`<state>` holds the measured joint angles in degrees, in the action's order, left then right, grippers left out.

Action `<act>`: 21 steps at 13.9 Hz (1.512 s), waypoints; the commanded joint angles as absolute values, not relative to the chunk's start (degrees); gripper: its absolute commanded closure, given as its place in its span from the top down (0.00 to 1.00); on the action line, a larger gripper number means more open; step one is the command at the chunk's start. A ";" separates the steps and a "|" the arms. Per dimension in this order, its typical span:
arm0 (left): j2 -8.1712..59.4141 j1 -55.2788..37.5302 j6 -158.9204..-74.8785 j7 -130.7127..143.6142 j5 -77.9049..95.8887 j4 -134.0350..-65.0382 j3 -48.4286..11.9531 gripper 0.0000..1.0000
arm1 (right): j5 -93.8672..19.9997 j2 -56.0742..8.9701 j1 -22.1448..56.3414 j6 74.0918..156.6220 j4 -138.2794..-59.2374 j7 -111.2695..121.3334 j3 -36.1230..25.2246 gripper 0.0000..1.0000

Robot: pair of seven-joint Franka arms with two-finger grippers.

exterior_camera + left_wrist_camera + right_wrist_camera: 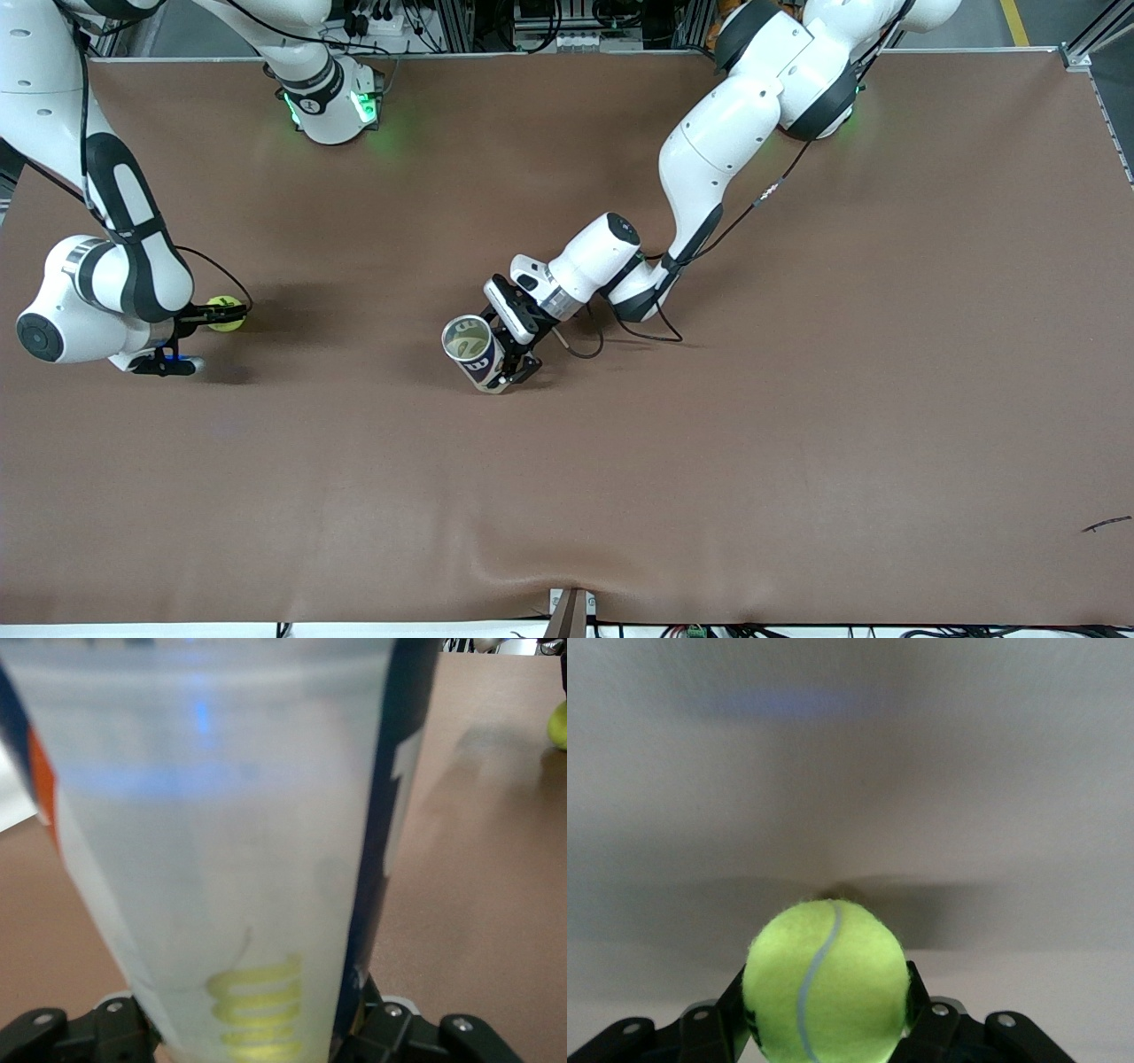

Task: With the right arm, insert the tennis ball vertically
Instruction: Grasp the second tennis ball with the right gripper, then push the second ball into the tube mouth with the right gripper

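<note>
Since the right gripper [215, 315] already has its fingers clamped on the tennis ball [226, 313], down low at the right arm's end of the table [797, 399], I'd say the pickup is sorted and the carry comes next. Meanwhile the left gripper [507, 354] is closed around the ball can [470, 349] mid-table, well apart from the ball, mouth up. Next move, I reckon: lift the ball, get it over that opening, then lower it straight in. Can looks empty from the front view, though I can't see all the way down.
</note>
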<state>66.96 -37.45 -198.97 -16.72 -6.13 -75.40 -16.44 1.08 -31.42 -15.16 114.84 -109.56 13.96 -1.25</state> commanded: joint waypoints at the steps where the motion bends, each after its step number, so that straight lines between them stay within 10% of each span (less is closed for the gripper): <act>1: 66.80 -37.35 -199.78 -16.35 -5.27 -75.15 -16.88 0.80 | 1.32 -28.40 -15.73 110.68 -104.70 14.24 1.13 0.12; 8: 66.88 -37.35 -200.74 -16.26 -5.36 -75.23 -16.88 0.80 | -5.25 -27.60 -10.04 91.33 -81.22 -2.42 9.14 0.05; 21: 66.88 -37.35 -200.83 -16.26 -5.36 -75.23 -16.88 0.80 | -26.98 -32.16 11.32 100.80 -74.36 -57.53 8.97 0.06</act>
<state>66.96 -37.44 -199.87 -16.71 -6.13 -75.38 -16.44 -25.86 -29.93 8.21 99.18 -76.24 -50.56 9.47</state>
